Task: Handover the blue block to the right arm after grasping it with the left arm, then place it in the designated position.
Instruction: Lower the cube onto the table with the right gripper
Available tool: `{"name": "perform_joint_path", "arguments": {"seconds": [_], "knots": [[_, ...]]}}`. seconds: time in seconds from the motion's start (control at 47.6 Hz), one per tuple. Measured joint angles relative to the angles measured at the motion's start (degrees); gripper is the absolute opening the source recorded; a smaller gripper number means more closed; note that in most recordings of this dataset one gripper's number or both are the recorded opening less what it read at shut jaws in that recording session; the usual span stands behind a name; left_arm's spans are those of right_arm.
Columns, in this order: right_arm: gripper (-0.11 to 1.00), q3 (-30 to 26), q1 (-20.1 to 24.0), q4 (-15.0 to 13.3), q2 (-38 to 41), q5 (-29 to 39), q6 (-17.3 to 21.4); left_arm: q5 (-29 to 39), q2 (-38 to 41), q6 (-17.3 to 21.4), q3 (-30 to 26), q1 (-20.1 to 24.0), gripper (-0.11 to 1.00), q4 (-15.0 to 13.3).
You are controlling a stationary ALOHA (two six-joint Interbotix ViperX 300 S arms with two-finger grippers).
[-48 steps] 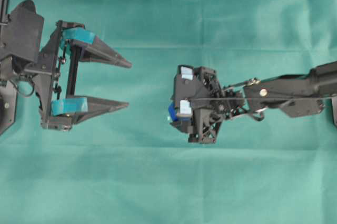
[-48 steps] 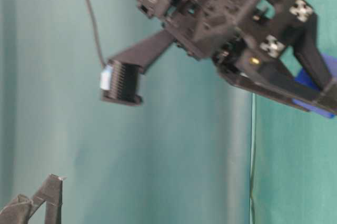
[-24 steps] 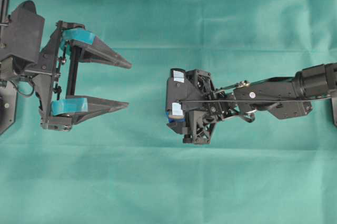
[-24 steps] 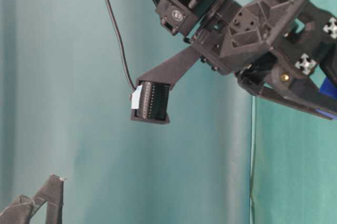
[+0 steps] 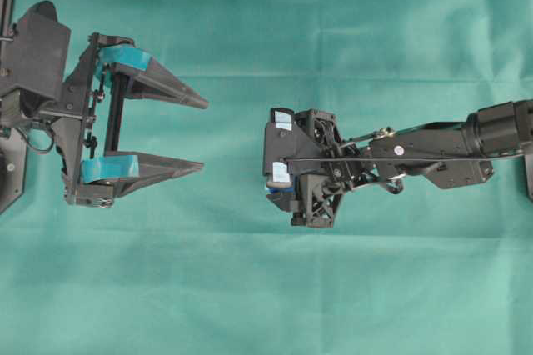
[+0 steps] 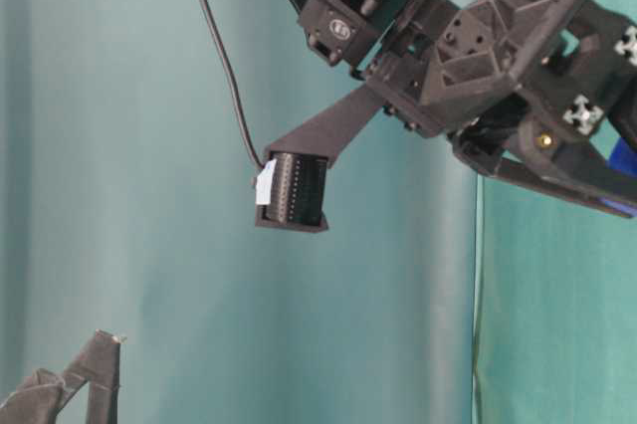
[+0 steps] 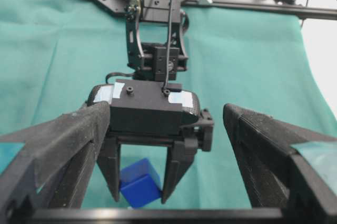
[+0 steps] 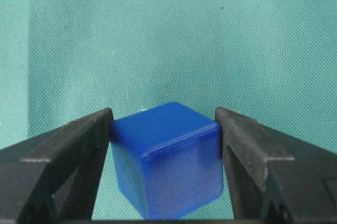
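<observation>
The blue block (image 8: pixel 166 161) is a bright blue cube pinched between the plain black fingers (image 8: pixel 68 150) of my right gripper (image 8: pixel 163 124), which is shut on it. The gripper points down at the green cloth near the middle of the overhead view, where only a blue sliver of the block (image 5: pixel 272 189) shows beneath the wrist. A tiny white mark (image 8: pixel 141 108) peeks out behind the block; the rest of the designated position is hidden. My left gripper (image 5: pixel 204 135), with teal-taped fingers, stands wide open and holds nothing at the left. Its wrist view faces the block (image 7: pixel 139 184).
Green cloth (image 5: pixel 350 30) covers the whole table. The right arm's black links (image 5: pixel 433 151) stretch in from the right edge. At table level the right wrist housing (image 6: pixel 498 46) and a hanging black cable (image 6: pixel 214 56) fill the upper part of the view.
The right gripper shifted a little left and tipped further downward with the block, then nearly stopped. The left arm has not moved.
</observation>
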Motion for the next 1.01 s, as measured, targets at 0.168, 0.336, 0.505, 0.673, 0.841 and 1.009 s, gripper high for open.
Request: {"name": "perform_joint_path", "arguments": {"seconds": [0.168, 0.336, 0.505, 0.673, 0.841, 1.009], "knots": [[0.64, 0.0, 0.09, 0.0, -0.09, -0.26, 0.0, 0.0, 0.09, 0.0, 0.0, -0.09, 1.0, 0.0], [0.65, 0.0, 0.0, 0.09, 0.0, -0.7, 0.0, 0.0, 0.09, 0.0, 0.0, 0.0, 1.0, 0.0], [0.87, -0.26, 0.0, 0.18, 0.0, -0.62, 0.88, 0.0, 0.09, 0.0, 0.0, 0.0, 1.0, 0.0], [0.93, -0.44, -0.09, 0.26, 0.09, -0.53, 1.58, 0.0, 0.09, 0.0, 0.0, 0.0, 1.0, 0.0], [0.92, -0.44, -0.09, 0.26, 0.0, -0.62, 1.58, 0.0, 0.0, 0.0, 0.0, 0.0, 1.0, 0.0], [0.92, -0.44, -0.09, 0.26, 0.0, -0.62, 1.58, 0.0, 0.0, 0.0, 0.0, 0.0, 1.0, 0.09]]}}
